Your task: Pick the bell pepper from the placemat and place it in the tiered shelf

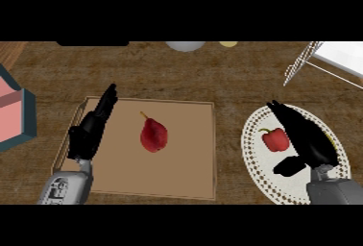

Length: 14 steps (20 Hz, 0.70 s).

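A red bell pepper (pixel 276 139) with a green stem lies on a round white placemat (pixel 262 178) at the right. My right hand (pixel 306 137) hovers just right of the pepper, fingers straight and pointing away, thumb (pixel 288 166) spread below it. The hand holds nothing. My left hand (pixel 90 129) is open over the left edge of a tan board (pixel 177 173), fingers straight and up. At the top right corner stands a white wire shelf (pixel 322 60), only partly in view.
A dark red pear-shaped fruit (pixel 153 135) lies in the middle of the tan board. A pink and teal object (pixel 13 115) sits at the left edge. Two round objects, grey (pixel 186 45) and yellow (pixel 228 43), show at the far edge of the wooden counter.
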Tool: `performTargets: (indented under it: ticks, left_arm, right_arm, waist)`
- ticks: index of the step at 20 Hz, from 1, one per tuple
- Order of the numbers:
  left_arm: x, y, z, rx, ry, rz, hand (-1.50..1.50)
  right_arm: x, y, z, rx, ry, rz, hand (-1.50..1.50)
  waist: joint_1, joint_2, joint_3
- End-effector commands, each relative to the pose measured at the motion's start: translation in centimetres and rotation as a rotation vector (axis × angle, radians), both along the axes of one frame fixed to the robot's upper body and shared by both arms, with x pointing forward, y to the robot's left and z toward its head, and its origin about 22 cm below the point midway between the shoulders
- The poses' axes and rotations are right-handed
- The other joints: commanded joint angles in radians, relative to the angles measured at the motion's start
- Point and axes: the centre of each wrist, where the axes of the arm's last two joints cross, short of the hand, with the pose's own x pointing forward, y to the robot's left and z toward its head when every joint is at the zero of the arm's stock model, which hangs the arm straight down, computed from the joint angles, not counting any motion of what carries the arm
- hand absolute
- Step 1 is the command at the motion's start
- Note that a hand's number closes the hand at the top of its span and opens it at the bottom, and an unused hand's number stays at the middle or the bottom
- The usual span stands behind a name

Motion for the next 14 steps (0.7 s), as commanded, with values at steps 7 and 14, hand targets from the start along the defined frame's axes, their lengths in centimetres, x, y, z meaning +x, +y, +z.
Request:
performTargets:
  ticks: [7, 14]
  left_arm:
    - [0.6, -0.1, -0.4, 0.009, 0.009, 0.002, 0.00]
    - [-2.2, -2.1, -0.7, -0.021, 0.011, 0.018, 0.00]
  right_arm:
    - [-1.7, 2.1, -1.0, -0.113, -0.004, 0.096, 1.50]
    - [-0.6, -0.2, -0.9, -0.072, -0.071, 0.095, 1.50]
  waist:
    - [-0.004, 0.000, 0.000]
    - [0.000, -0.001, 0.000]
